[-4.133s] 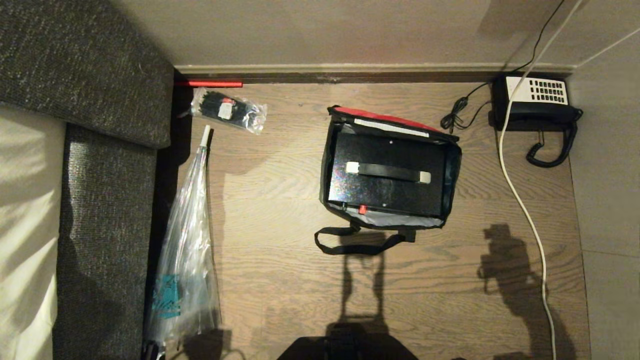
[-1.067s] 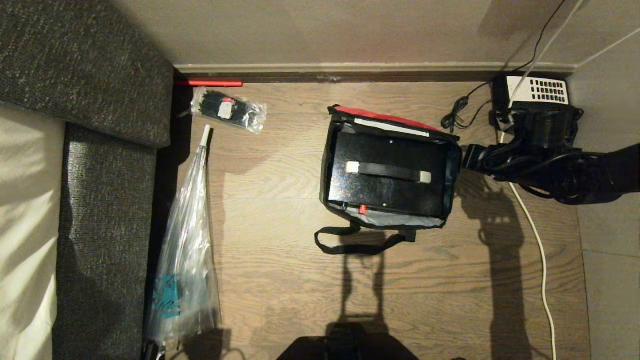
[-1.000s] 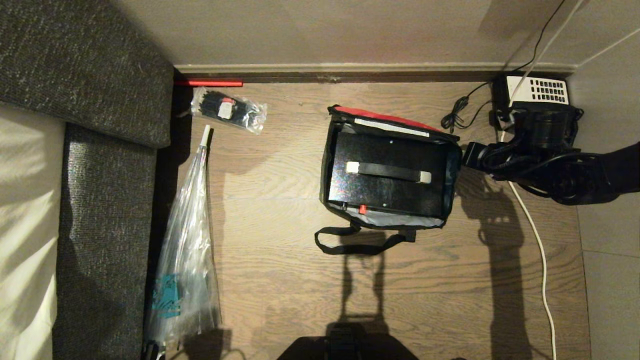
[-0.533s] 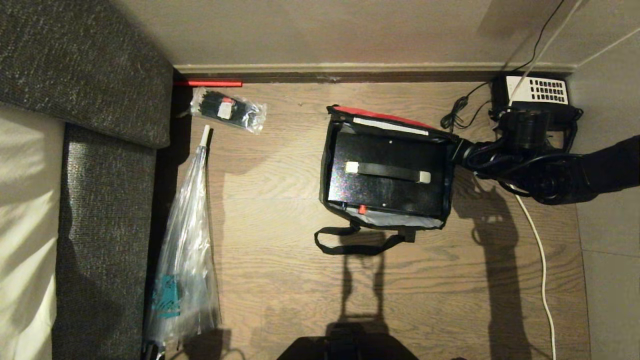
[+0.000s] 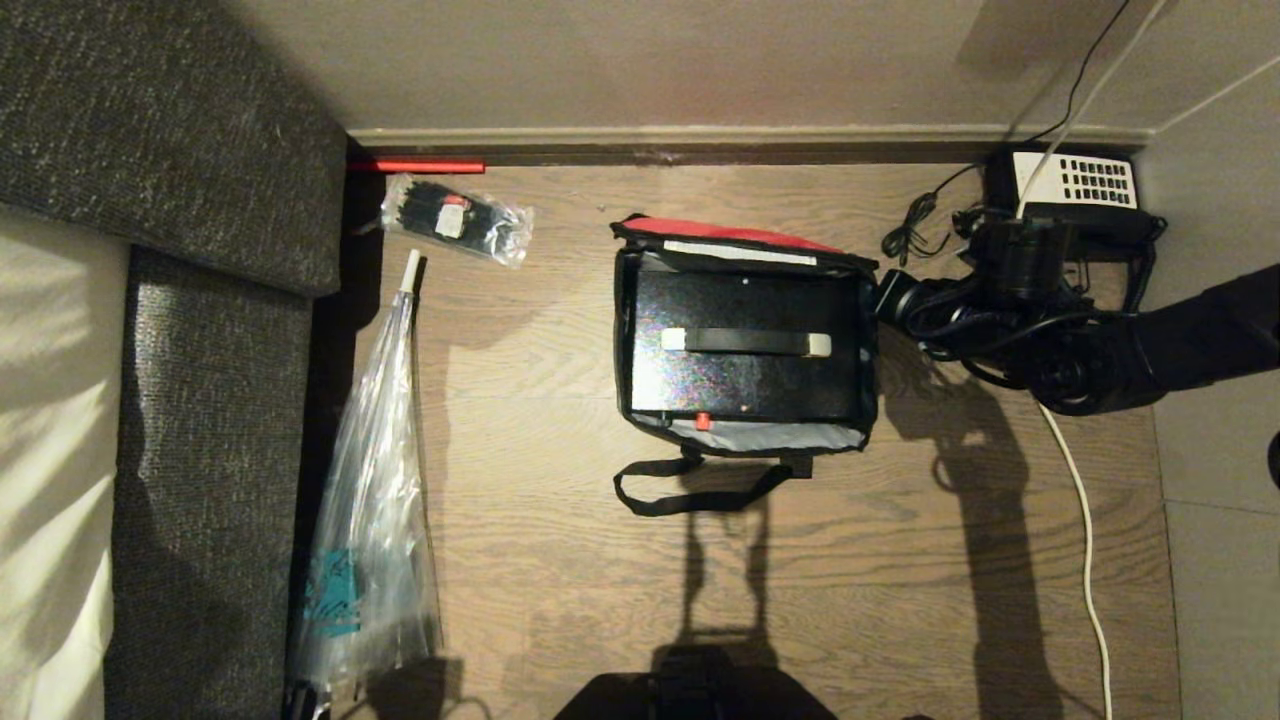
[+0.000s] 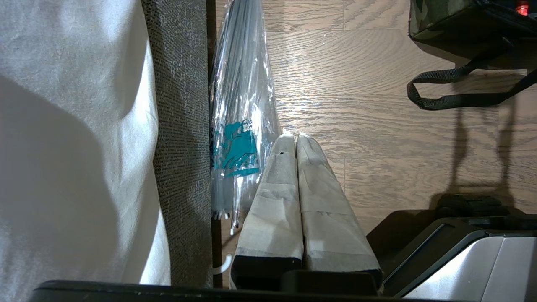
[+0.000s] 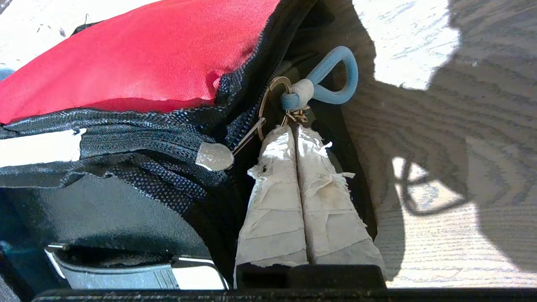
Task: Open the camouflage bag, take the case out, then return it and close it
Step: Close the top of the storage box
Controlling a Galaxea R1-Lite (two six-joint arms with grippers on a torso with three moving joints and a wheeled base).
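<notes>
Camouflage bag (image 5: 745, 345): on the wooden floor (image 5: 560, 560) near the back wall, top open, red inner lid edge (image 5: 730, 228) along its far side, black strap handle (image 5: 690, 490) lying loose on the floor at its near side
Case (image 5: 745, 345): black box sitting inside the bag, carry handle (image 5: 745, 342) facing up, small red button (image 5: 703, 421) at its near edge
Right gripper (image 7: 296, 128): at the bag's right far corner, fingers (image 7: 277, 184) pressed together, tips right at the metal ring and blue cord loop (image 7: 331, 82) of the zipper pull; whether they pinch anything I cannot tell
Left gripper (image 6: 295, 136): parked high over the floor near the robot's base, fingers (image 6: 277, 188) closed on nothing, beside the long clear plastic bag (image 6: 241, 126)
Telephone (image 5: 1075, 200): in the far right corner, partly behind the right arm
White cable (image 5: 1085, 540): runs across the floor on the right
Small clear bag (image 5: 455, 217): by the wall at far left
Sofa (image 5: 200, 300): along the left side
</notes>
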